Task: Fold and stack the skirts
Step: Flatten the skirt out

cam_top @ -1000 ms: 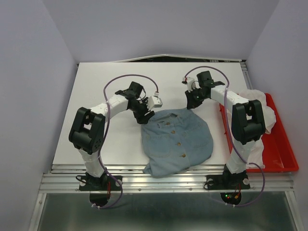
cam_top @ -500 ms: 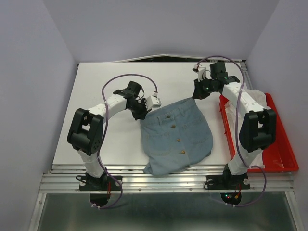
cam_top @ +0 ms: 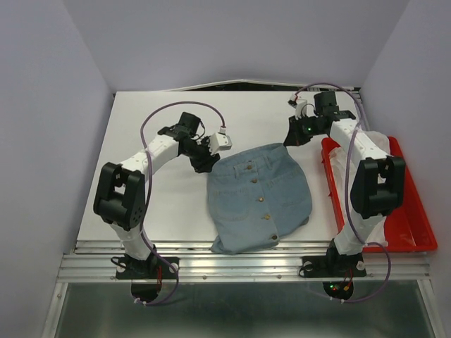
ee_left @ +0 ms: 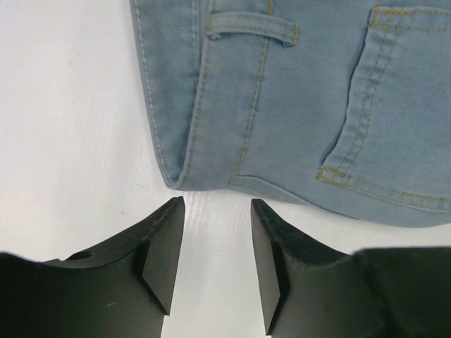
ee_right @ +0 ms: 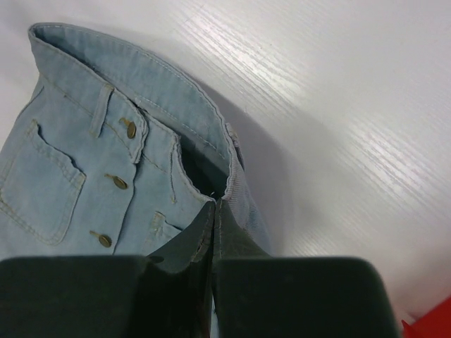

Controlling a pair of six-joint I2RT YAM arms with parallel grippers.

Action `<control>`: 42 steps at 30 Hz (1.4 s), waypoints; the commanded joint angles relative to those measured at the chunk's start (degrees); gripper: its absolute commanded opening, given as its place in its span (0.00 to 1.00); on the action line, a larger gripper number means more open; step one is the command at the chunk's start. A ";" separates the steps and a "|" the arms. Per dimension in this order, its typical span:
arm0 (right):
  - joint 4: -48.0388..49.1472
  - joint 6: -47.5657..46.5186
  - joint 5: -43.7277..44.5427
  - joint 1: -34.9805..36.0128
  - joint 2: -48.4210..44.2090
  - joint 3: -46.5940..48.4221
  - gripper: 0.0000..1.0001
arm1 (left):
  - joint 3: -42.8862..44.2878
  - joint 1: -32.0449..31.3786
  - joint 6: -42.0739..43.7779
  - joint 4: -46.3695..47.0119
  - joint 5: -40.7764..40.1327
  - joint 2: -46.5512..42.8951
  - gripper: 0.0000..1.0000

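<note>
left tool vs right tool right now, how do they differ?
Left tool is open and empty; right tool is shut on the skirt. Left tool sits just off a skirt corner that lies flat on the table; the corner in the right tool looks raised off it. Shared: both are black and at the skirt's waistband end.

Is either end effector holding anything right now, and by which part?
The right end effector pinches the denim skirt by its waistband edge. The left end effector is open and empty.
</note>
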 commanded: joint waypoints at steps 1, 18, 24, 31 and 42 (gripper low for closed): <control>1.04 -0.36 -1.46 -0.07 0.33 0.56 0.01 | 4.67 0.26 -1.26 1.36 1.63 1.92 0.55; 6.22 6.13 8.04 -0.07 6.57 4.78 0.01 | -4.19 10.28 -20.32 11.82 14.63 3.88 0.77; 9.04 10.88 9.09 -0.07 8.59 4.17 0.01 | -15.87 10.11 -38.51 29.73 12.10 -1.66 0.82; 7.99 13.26 11.99 -0.07 10.53 6.98 0.52 | -19.84 8.26 -45.65 36.87 6.29 -2.99 0.85; 4.56 7.99 8.83 -0.60 10.17 2.68 0.72 | -19.32 6.07 -48.64 38.46 4.79 -0.09 0.81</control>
